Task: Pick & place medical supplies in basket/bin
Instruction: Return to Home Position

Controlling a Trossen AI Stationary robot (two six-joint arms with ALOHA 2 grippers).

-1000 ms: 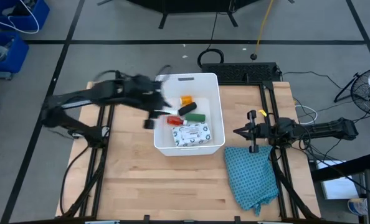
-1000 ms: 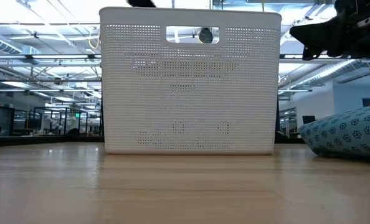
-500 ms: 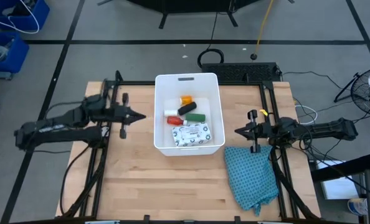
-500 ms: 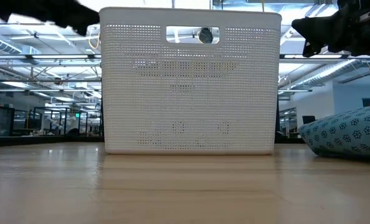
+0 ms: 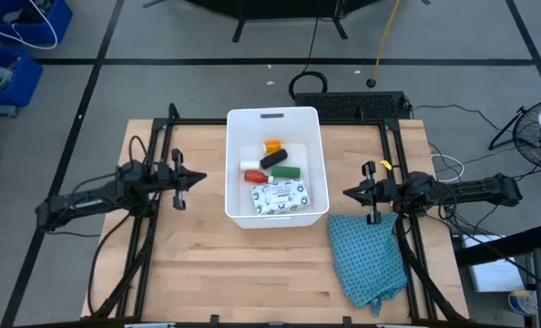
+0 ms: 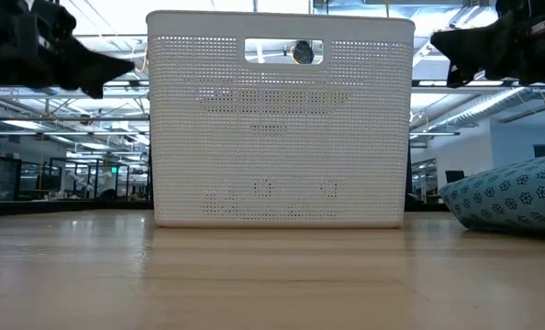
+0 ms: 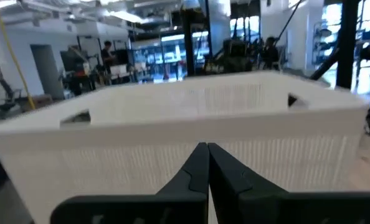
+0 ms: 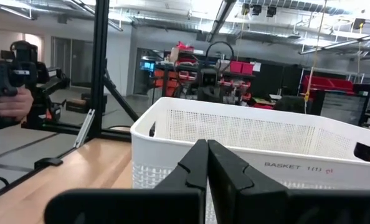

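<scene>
– Medical supplies (image 5: 275, 178); where are they?
– All inside the white bin (image 5: 232, 211) on the counter (image 5: 252, 264), between the left tool (image 5: 198, 176) and the right tool (image 5: 346, 193), ahead of each one's tips; both tools pinched narrow, holding nothing.
– What might go wrong?
– Little, I'd judge; a low swing could knock the bin's rim; the teal cloth (image 5: 369, 255) near the right tool could snag.
– Their look?
– A loose jumble; white printed packet (image 5: 280, 194), red tube (image 5: 255, 177), orange vial (image 5: 272, 146), black oblong (image 5: 273, 160).
</scene>
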